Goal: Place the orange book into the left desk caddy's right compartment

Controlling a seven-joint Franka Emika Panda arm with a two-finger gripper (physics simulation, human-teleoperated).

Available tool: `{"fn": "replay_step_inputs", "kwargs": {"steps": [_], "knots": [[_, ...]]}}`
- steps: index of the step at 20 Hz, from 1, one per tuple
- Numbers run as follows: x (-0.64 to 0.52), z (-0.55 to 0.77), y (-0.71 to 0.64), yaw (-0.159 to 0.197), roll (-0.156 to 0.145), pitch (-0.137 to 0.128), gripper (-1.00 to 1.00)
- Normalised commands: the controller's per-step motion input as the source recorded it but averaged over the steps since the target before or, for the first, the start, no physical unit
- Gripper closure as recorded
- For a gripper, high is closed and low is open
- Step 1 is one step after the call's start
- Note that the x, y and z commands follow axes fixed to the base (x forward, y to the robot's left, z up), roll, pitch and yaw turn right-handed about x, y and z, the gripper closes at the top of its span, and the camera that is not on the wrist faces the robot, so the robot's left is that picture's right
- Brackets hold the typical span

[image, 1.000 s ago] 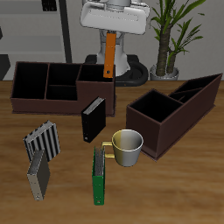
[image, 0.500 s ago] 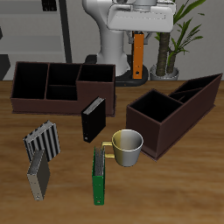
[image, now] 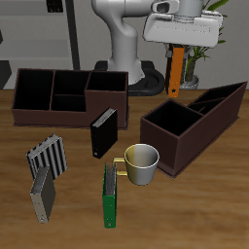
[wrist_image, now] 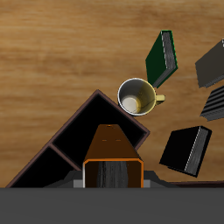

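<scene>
the orange book [image: 176, 70] is clamped upright in the end effector [image: 178, 44], held in the air above the right desk caddy. it should be centred over the right compartment [image: 173, 119], kept vertical, then lowered clear of the divider.

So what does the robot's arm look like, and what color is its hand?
The arm is glossy white, built from chunky rounded segments, with thin dark seams at the joints. It stands on a round black base. The gripper is a wide, boxy white-and-light-grey block. Its fingers are too hidden to describe. No loose cables or markings show.
</scene>
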Motion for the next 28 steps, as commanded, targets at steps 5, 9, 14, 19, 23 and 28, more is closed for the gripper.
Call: {"fn": "replay_step_inputs", "kwargs": {"steps": [5, 9, 14, 19, 23, 28], "knots": [[0.23, 0.1, 0.25, -0.047, -0.027, 0.018, 1.0], [0.26, 0.1, 0.12, -0.029, -0.033, 0.011, 1.0], [0.16, -0.02, -0.04, -0.03, -0.025, 0.014, 1.0], [0.11, -0.23, 0.04, 0.001, 0.004, 0.028, 1.0], [0.03, -0.17, 0.01, 0.013, 0.01, 0.019, 1.0], [0.04, -0.15, -0.01, 0.0, 0.003, 0.018, 1.0]]}}
